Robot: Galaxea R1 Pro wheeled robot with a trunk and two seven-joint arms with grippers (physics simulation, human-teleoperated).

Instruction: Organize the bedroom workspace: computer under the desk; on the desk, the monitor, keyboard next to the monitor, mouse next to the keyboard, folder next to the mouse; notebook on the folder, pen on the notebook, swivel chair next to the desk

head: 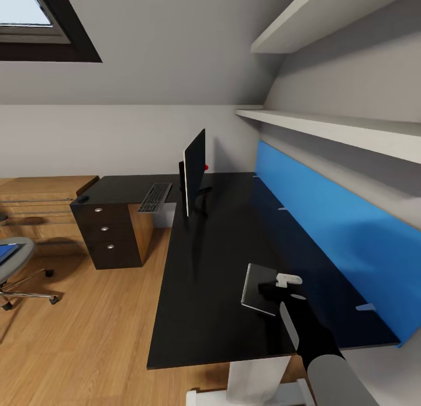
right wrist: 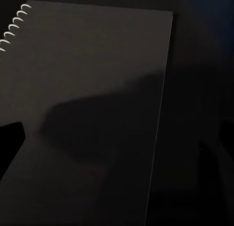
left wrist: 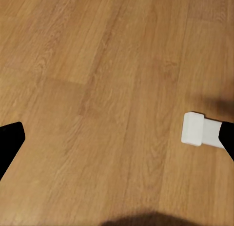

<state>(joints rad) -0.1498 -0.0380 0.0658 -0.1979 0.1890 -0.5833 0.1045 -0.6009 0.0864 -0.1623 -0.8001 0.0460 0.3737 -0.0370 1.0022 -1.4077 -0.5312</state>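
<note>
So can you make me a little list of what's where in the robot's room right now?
desk: glossy black top, blue back panel
monitor: upright on desk
keyboard: on desk, beside monitor
mouse: on desk's far corner
notebook: flat on desk
right gripper: over notebook, grip unclear
folder: blue, on swivel chair
left gripper: open, above wooden floor

Two white wall shelves [head: 327, 128] hang above, a dark-framed skylight [head: 41, 23] sits high, and low wooden shelving [head: 41, 210] stands on the wooden floor [left wrist: 112, 89].
</note>
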